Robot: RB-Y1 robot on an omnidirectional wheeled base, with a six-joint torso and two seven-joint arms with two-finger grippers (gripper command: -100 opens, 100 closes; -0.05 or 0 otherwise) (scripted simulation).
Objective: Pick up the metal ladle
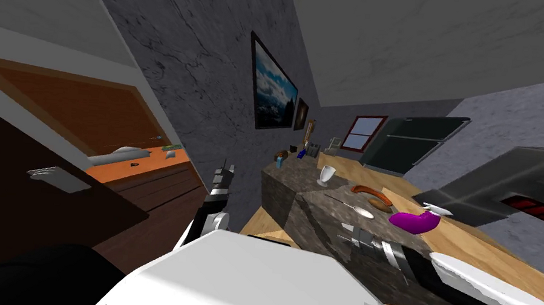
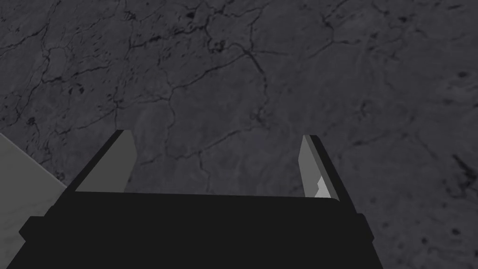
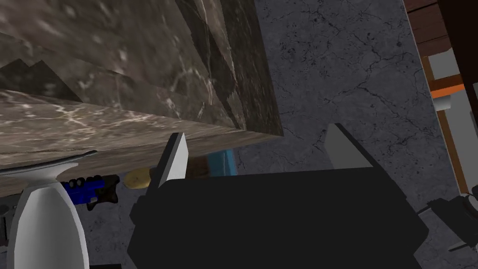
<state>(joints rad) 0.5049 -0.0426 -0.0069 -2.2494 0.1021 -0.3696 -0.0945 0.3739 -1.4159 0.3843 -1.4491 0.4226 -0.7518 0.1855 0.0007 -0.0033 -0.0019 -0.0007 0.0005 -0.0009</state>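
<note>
Right tool (image 1: 348, 232), spread and empty, sits near the ladle (image 1: 357, 209) on the stone bench (image 1: 319, 222); a shallow approach could skid its thin handle away.

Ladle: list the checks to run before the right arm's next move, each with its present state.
1. Ladle lies free on the marble counter: ok.
2. Right end effector open: ok.
3. Right end effector around the ladle: not ok, it hangs short of it.
4. White cup and purple object apart from the ladle: ok.
5. Left end effector open, off by the wall: ok.
</note>
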